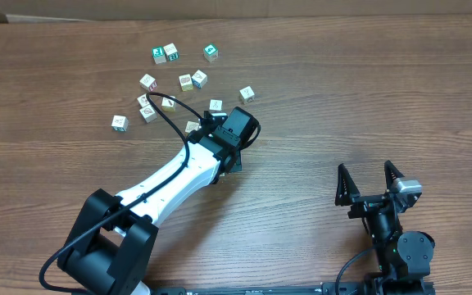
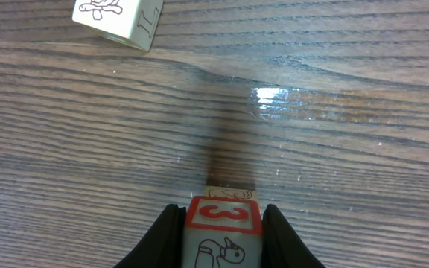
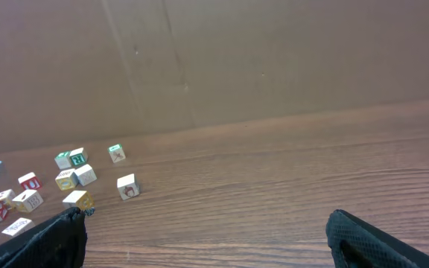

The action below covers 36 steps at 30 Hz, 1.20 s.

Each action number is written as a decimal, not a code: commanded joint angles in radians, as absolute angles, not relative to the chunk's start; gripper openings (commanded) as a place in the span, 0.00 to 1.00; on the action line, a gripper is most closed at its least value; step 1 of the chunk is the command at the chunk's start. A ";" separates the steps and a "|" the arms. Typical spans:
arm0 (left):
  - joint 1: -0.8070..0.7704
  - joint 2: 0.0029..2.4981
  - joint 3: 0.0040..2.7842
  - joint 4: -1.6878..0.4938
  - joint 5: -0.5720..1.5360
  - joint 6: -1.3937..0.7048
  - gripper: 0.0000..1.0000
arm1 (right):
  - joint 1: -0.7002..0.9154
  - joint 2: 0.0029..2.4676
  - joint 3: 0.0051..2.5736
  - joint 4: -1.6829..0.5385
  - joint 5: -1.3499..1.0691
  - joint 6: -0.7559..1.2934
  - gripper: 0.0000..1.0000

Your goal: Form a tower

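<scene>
Reaching diagonally from the near-left base, the left arm (image 1: 179,176) stretches its white link up to the scatter of loose cubes (image 1: 186,81), with a black cable (image 1: 164,113) arching beside the wrist. The left gripper (image 2: 223,217) points down at the table (image 1: 342,82), its jaws clamped on the two sides of the held cube (image 2: 222,242). The face turned to the wrist camera has a red frame around a red character that reads as a 3, and the face below it carries a line drawing of a bird. Just past this cube a sliver of a second cube (image 2: 229,193) shows, pale with a faint drawing. Whether the two touch I cannot tell. These two, at the left fingertips on the near-right edge of the scatter, are all that shows of the tower (image 2: 223,227). In the left wrist view one loose cube lies at the top left, well apart, with a line drawing and what looks like an L. Several loose cubes have green, red or yellow prints, too small to read. The right gripper (image 1: 365,168) hangs over bare wood at the near right, well apart from the cubes, with its jaws spread wide and nothing between them. It faces a cardboard wall (image 3: 274,59).
</scene>
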<state>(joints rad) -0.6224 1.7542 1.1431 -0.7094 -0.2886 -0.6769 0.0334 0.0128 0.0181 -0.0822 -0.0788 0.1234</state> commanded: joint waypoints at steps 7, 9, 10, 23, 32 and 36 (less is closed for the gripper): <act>-0.643 1.728 1.134 -0.706 -0.298 -0.657 0.18 | 0.030 0.003 0.008 -0.077 -0.084 0.126 1.00; -0.642 1.728 1.134 -0.707 -0.298 -0.657 0.18 | 0.030 0.003 0.008 -0.077 -0.084 0.126 1.00; -0.642 1.728 1.134 -0.707 -0.298 -0.657 0.18 | 0.030 0.003 0.008 -0.077 -0.084 0.126 1.00; -0.642 1.728 1.134 -0.721 -0.310 -0.658 0.19 | 0.030 0.003 0.008 -0.077 -0.084 0.126 1.00; -0.642 1.728 1.134 -0.721 -0.315 -0.659 0.21 | 0.030 0.003 0.008 -0.077 -0.084 0.126 1.00; -0.642 1.728 1.134 -0.721 -0.315 -0.662 0.22 | 0.030 0.003 0.008 -0.077 -0.084 0.126 1.00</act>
<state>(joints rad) -0.6399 1.7542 1.1431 -0.7177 -0.2913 -0.6765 0.0334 0.0128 0.0181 -0.0818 -0.0792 0.1238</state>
